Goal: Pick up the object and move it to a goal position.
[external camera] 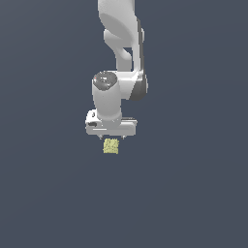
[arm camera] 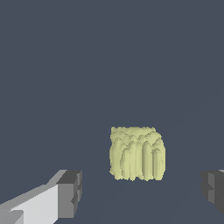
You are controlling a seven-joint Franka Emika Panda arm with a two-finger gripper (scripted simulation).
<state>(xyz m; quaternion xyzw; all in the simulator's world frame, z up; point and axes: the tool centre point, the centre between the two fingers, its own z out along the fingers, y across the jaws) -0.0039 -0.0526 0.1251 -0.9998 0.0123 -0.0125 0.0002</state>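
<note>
Hovering with our gripper (external camera: 113,137) just above the block (external camera: 111,146), jaws spread wide and empty. In the wrist view, left finger (arm camera: 70,193), then block (arm camera: 137,153), then right finger (arm camera: 213,190). Block sits between them, nearer the left one, so we'd judge a straight descent works.

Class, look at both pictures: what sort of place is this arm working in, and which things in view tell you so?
Most likely a bare simulated test scene, not a real room: a flat, featureless dark grey-blue ground, one white robot arm with its gripper open, and one bumpy yellow-green block.
</note>
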